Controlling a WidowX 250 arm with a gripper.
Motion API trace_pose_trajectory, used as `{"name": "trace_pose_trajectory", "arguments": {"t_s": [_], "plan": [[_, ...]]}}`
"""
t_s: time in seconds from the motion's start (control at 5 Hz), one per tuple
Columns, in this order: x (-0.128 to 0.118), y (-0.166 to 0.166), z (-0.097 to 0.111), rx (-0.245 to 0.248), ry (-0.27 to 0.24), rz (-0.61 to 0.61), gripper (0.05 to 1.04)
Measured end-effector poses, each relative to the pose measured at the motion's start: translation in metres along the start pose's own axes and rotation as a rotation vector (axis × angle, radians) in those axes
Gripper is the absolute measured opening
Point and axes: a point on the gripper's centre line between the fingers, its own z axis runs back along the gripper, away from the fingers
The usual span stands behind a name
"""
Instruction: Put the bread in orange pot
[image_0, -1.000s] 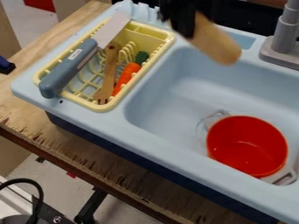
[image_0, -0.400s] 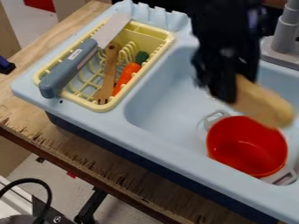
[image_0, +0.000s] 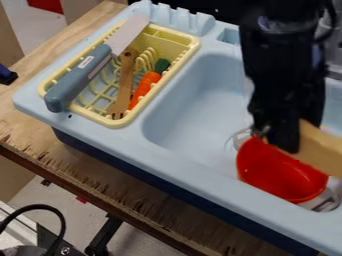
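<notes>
The black gripper (image_0: 292, 140) hangs over the back part of the pot at the right of the view, shut on the bread. Pale tan and long, the bread (image_0: 322, 150) juts from the gripper toward the right edge, above the pot's upper right rim. Below them, the orange-red pot (image_0: 274, 175) with light handles sits upright in the sink basin. Its far rim is partly hidden by the gripper and the bread.
The light blue sink (image_0: 190, 115) surrounds the pot. A yellow dish rack (image_0: 113, 122) at upper left holds a knife (image_0: 80, 77), a wooden spatula (image_0: 125, 85) and a carrot (image_0: 145, 89). Behind the arm stands a grey faucet (image_0: 334, 50).
The gripper has come down from the top edge and moved right with the bread in it, ending over the pot. The pot has not moved.
</notes>
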Motion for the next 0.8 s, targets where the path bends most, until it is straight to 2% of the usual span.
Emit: {"name": "trace_pose_trajectory", "arguments": {"t_s": [0.4, 0.6, 0.8], "plan": [[0.0047, 0.0023, -0.0171, -0.007, -0.007, 0.017, 0.455], [0.0074, 0.0017, -0.0176, -0.012, -0.018, 0.021, 0.504], [0.0109, 0.0066, -0.0162, 0.025, -0.008, 0.012, 0.797]]}}
